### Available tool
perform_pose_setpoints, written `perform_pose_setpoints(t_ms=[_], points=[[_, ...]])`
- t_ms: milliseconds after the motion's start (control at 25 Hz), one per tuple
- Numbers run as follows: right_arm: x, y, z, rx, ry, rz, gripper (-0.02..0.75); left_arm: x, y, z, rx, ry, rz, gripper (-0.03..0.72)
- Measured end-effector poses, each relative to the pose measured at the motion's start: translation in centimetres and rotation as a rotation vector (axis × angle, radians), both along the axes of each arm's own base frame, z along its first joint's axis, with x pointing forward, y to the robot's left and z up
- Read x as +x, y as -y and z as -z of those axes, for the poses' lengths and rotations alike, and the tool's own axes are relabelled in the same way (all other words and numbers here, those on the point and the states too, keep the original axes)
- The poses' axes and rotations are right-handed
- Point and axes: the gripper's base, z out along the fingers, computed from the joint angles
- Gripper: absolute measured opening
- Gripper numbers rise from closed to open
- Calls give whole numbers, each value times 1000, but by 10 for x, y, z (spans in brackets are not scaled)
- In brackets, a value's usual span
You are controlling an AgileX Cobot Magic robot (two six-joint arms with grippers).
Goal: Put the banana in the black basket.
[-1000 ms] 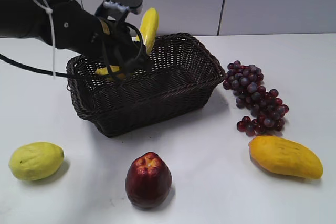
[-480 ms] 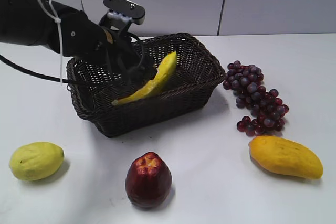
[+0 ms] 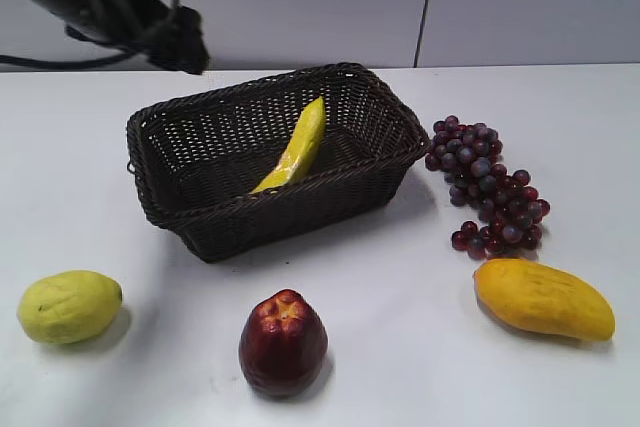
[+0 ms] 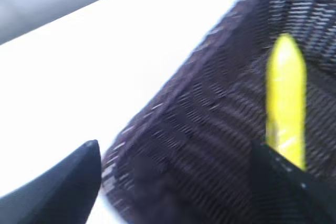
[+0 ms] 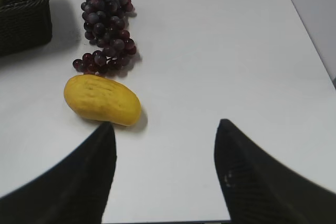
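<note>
Exterior slants down frontally, wrist views look down close, all sharing black basket (image 3: 270,162)

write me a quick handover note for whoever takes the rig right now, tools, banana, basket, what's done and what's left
Left tool: open, empty, raised behind the basket's back-left corner.
Right tool: open, empty, over bare table near the mango and grapes.
Banana: inside the black basket, lying slanted, upper tip against the back wall, free of both tools.
Done: the banana is in the basket.
Left: nothing for the placement; perhaps just park the left arm.
</note>
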Motion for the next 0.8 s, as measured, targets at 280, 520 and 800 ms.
perform_pose_setpoints(t_ms=[280,520,800], points=[[0,0,0,0,0,0,482,-6,-91,-22,18,-176,-257,625],[0,0,0,0,0,0,482,-23,-132,-16,43,-407,-368,613],[0,0,0,0,0,0,482,-38,-131,-22,20,-496,-364,603]])
